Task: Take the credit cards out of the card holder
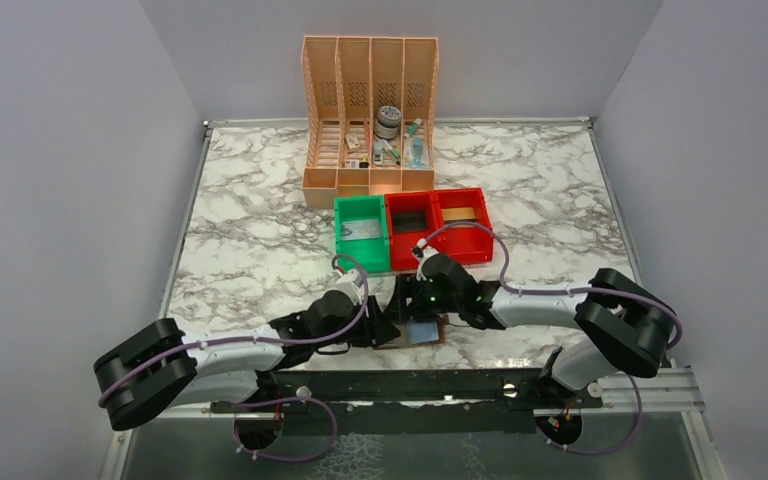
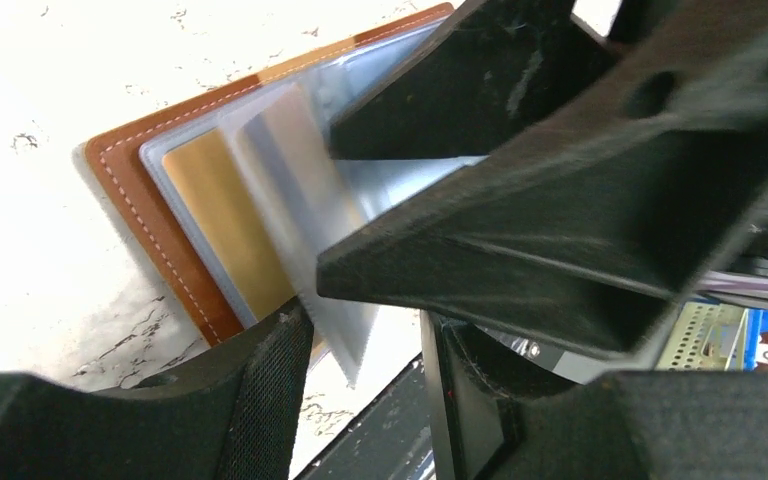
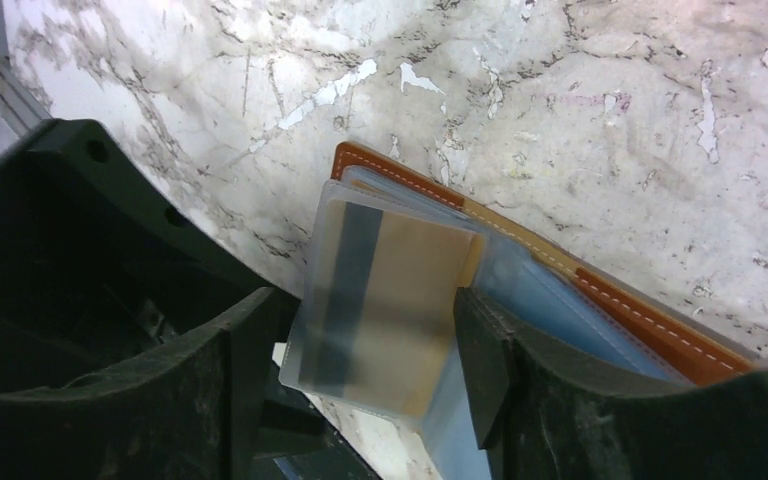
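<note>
The brown card holder [image 1: 438,341] lies open on the marble by the near edge, its clear sleeves fanned out. In the left wrist view the holder [image 2: 130,200] shows a gold card [image 2: 215,215] in a sleeve. My left gripper [image 2: 365,390] is open, with a loose sleeve corner hanging between its fingers. My right gripper [image 3: 365,360] is open, its fingers on either side of a raised sleeve that holds a gold card [image 3: 400,290] with a dark stripe. Pale blue-tinted sleeves lie beneath, on the holder [image 3: 650,320]. Both grippers meet over the holder: left [image 1: 385,330], right [image 1: 415,315].
A green bin [image 1: 360,232] and two red bins [image 1: 412,225] stand just behind the grippers. The peach file organiser [image 1: 370,100] stands at the back. A black rail [image 1: 400,385] runs along the table's near edge, close to the holder.
</note>
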Motion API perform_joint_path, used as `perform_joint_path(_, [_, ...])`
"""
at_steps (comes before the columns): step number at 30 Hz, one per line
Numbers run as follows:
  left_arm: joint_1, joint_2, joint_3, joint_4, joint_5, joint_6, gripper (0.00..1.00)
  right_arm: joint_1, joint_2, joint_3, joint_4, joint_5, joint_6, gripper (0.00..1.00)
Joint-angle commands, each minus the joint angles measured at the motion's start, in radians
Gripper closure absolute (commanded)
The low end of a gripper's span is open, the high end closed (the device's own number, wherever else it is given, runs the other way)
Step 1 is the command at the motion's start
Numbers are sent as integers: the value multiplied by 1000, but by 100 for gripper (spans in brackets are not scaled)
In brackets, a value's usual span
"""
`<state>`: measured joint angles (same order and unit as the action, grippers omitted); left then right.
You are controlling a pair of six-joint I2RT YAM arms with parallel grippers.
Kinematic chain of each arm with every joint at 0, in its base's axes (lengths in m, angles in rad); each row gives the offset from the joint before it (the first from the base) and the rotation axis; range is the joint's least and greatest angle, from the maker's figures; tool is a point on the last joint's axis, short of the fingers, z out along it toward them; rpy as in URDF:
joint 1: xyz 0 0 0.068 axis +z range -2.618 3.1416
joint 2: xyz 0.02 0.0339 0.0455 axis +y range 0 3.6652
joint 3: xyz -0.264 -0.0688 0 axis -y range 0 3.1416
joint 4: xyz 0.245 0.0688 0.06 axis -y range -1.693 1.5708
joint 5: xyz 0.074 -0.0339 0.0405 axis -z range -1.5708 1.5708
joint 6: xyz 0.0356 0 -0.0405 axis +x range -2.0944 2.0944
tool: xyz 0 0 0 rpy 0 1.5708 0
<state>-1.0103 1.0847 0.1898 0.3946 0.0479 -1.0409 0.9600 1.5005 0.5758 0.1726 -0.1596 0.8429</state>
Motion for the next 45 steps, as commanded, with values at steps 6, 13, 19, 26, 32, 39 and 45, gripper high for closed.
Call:
perform_joint_path(6, [-1, 55, 45, 92, 2, 8, 52, -1, -142, 27, -142, 27, -3, 20])
perform_joint_path(13, [-4, 63, 62, 117, 6, 17, 50, -68, -257, 8, -267, 131, -37, 18])
perform_joint_path(19, [-17, 122, 104, 129, 22, 34, 49, -161, -358, -41, -284, 53, -60, 22])
perform_joint_path(26, [-56, 247, 187, 142, 41, 57, 47, -187, -437, -69, -316, 37, -60, 28])
perform_joint_path(32, [-103, 324, 253, 143, 33, 80, 42, -187, -466, -74, -331, 25, -60, 31])
perform_joint_path(39, [-108, 227, 179, 140, -11, 64, 41, -187, -465, -87, -304, -30, -67, 44])
perform_joint_path(45, [-107, 86, 88, 119, -67, 45, 41, -187, -407, -80, -266, -104, -97, 63])
